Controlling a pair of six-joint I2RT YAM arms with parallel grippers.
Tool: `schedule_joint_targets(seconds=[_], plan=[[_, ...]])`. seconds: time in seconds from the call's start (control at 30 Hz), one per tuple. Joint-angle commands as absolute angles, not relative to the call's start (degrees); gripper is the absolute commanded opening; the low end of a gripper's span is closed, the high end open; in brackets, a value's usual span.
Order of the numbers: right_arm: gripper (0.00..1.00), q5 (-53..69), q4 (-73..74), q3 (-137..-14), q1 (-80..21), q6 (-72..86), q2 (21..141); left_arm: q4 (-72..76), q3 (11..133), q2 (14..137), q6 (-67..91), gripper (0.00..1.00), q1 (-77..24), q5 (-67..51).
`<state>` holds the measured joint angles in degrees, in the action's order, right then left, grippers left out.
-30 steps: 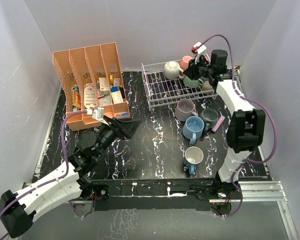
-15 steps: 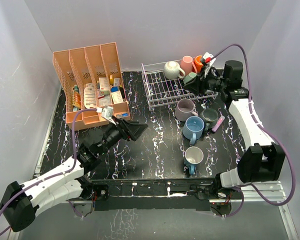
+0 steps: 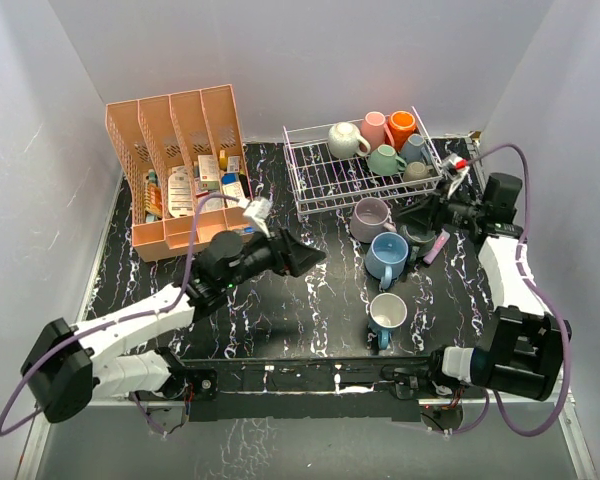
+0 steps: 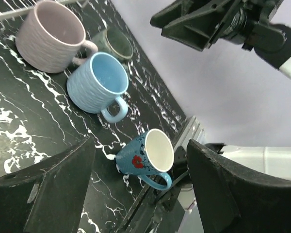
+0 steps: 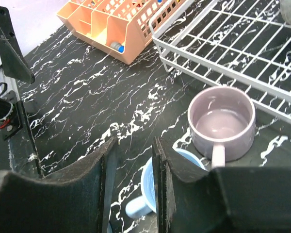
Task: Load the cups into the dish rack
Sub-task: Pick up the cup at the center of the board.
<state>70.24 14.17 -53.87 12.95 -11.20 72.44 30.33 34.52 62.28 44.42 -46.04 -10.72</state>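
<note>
Top view: six cups [image 3: 384, 160] sat in the rack [image 3: 325, 185], four on the table [image 3: 310, 310] near it. Left claw [image 3: 302, 254] was released, right claw [image 3: 414, 213] barely parted and empty. Left wrist: flowered mug [image 4: 146, 154] ahead. Right wrist: lilac mug [image 5: 222, 121] below. Likely a reach for a table mug; the next move needs a rim grasp.

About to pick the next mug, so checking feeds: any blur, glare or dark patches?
Top external: evenly lit, sharp. Left wrist: tilted, light blue mug crisp, own fingers dark and soft. Right wrist: lilac mug sharp, dark fingers block the bottom.
</note>
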Motion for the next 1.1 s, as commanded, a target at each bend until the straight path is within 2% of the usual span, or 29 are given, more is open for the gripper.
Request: schedule_joint_targets(seconds=[0.0, 0.23, 0.33, 0.77, 1.07], plan=[[0.37, 80.63, 0.46, -49.53, 18.35, -3.19, 70.55, 17.41, 44.96, 67.29, 35.42, 0.73, -53.03, -7.53], [0.41, 81.52, -3.82, -45.39, 23.57, -1.24, 71.01, -7.08, 64.45, 83.14, 24.91, 0.72, -64.97, 10.07], [0.41, 80.61, -3.48, -45.72, 23.66, -0.97, 71.28, -14.27, 72.61, 89.87, 22.83, 0.71, -67.74, 13.13], [0.41, 78.96, -2.20, -46.23, 23.73, -0.99, 71.04, -31.60, 94.37, 109.52, 15.29, 0.69, -71.52, 14.84], [0.42, 78.76, -1.93, -46.40, 23.73, -1.15, 71.37, -35.32, 102.39, 116.88, 12.26, 0.58, -71.50, 12.32]])
